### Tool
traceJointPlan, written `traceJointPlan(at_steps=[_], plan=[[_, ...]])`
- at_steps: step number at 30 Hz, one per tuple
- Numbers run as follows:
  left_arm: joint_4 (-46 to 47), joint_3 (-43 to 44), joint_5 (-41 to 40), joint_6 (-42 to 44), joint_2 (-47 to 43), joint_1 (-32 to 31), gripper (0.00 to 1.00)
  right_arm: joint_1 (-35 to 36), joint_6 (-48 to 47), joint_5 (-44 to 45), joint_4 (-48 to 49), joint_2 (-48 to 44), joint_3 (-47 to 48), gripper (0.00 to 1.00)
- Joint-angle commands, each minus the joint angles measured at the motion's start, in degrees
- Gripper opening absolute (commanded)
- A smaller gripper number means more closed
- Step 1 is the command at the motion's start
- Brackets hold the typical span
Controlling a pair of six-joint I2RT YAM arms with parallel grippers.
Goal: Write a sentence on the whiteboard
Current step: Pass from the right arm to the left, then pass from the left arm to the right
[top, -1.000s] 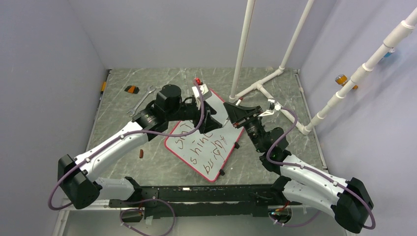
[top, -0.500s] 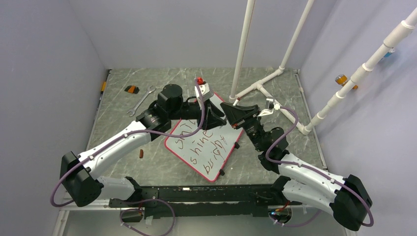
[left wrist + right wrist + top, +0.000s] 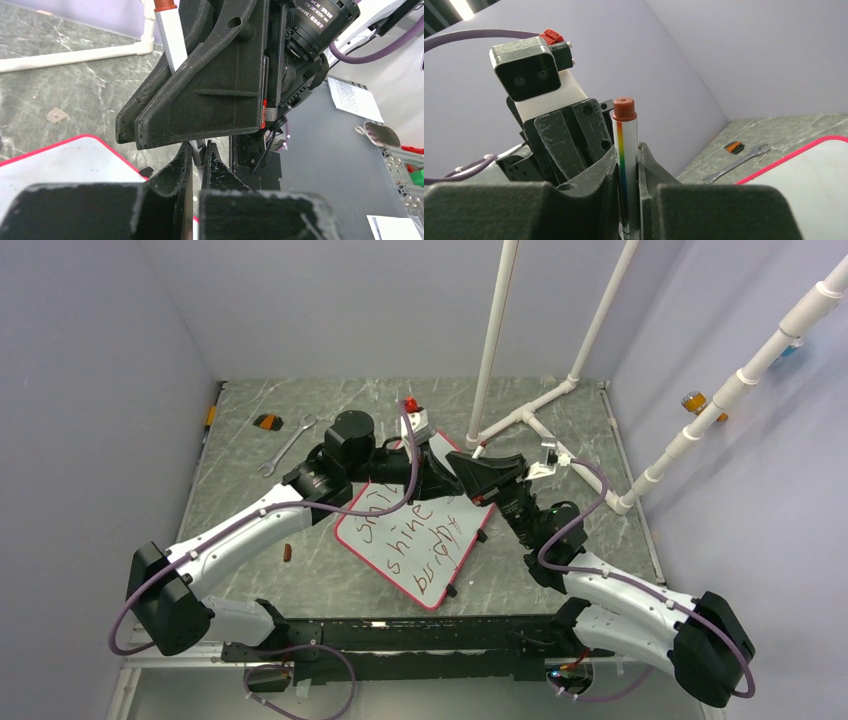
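Whiteboard [image 3: 352, 532] lies flat on the grey marbled table [image 3: 560, 400], turned so one corner points at the arm bases, its red-pink rim showing all round and two small black clips on its right near edge. The sentence [image 3: 412, 535] runs across it in dark reddish-brown marker in stacked lines: "smile", "shine" and a third scrawl I cannot read.

Both claws meet above the board's far corner. The right gripper [image 3: 626, 155] is clamped on a marker [image 3: 625, 135], a white barrel with a rainbow stripe and a reddish-brown end that sticks out past the fingertips. The fingers press on both sides of the barrel with no gap. The left gripper [image 3: 196, 150] faces it from the other side, its fingers drawn almost together and pinching the thin lower end of the same marker just below the right claw's tips. Whether that end is a cap or the nib I cannot tell, as the fingers hide it.

At the far left of the table a wrench [image 3: 285, 445] lies beside a small orange-and-black piece [image 3: 267, 421], both well apart from the board. A small brown bit [image 3: 288, 553] lies on the table near the board's left corner. White pipes [image 3: 545, 400] rise from the far right of the table
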Motion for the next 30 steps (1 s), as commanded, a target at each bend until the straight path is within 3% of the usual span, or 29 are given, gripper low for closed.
traceJointPlan(at_steps=[1,4,8,11,15,20,30], plan=[[0.0,1.67,0.35,2.23,0.46,-0.19,0.0,0.75,1.42,-3.33,3.46,-2.09,-0.59,0.0],[-6.26,3.02,-2.13,5.01,-1.37,-0.21,0.0,0.65,-1.65,-3.52,-3.99,-5.43,0.55,0.0],[-17.68,7.28,-6.17,9.69,-3.04,-0.18,0.0,0.65,-8.77,-6.06,-29.15,-9.1,9.7,0.29],[-26.84,11.07,-9.34,14.17,-3.74,-0.19,0.0,0.64,-12.49,-8.08,-40.47,-10.45,16.0,0.41],[-40.28,16.66,-13.06,19.36,-3.76,-0.47,0.0,0.65,-15.58,-9.13,-55.12,-10.95,24.22,0.45],[-49.97,21.32,-16.43,24.88,-3.9,-0.82,0.0,0.59,-18.35,-10.91,-70.32,-7.19,33.7,0.46],[-58.23,27.48,-20.26,33.6,-0.52,-2.28,0.0,0.45,-17.4,-18.18,-79.64,-1.57,40.55,0.46]])
